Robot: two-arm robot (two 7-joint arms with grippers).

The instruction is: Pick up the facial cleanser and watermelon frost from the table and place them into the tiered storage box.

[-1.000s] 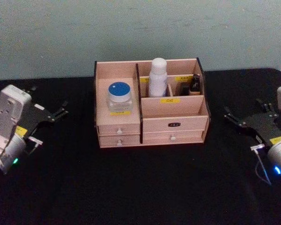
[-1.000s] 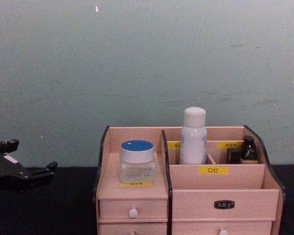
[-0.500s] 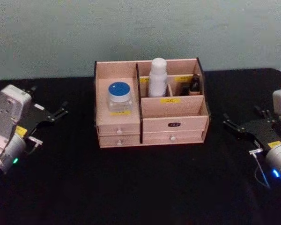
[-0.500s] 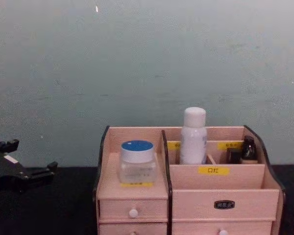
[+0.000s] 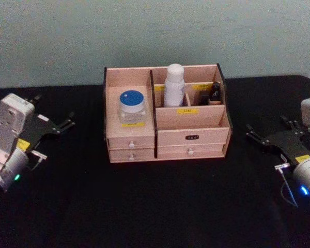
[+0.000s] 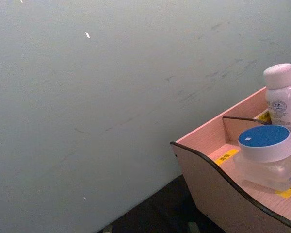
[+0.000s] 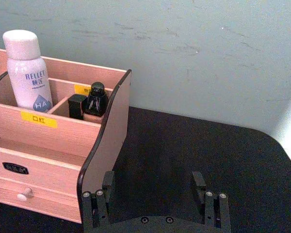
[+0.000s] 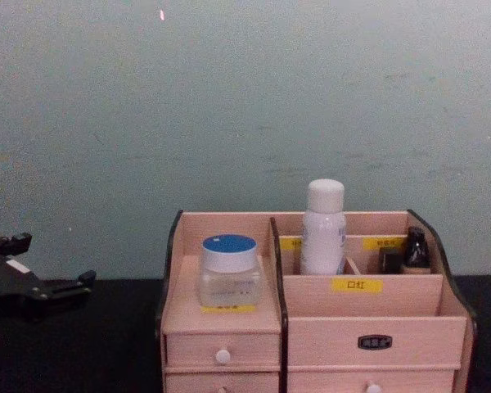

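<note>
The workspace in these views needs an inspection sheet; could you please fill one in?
Surface: black table, bare in front of the box.
Job's things: wooden storage box at centre back; blue-lidded jar in its left compartment, white bottle upright in a rear compartment.
Clutter: small dark bottle in the rear right compartment.
Grippers: left gripper open, left of the box; right gripper open, right of it; both empty.
Cables: thin wire by the right wrist.
Surroundings: plain greenish wall.
</note>
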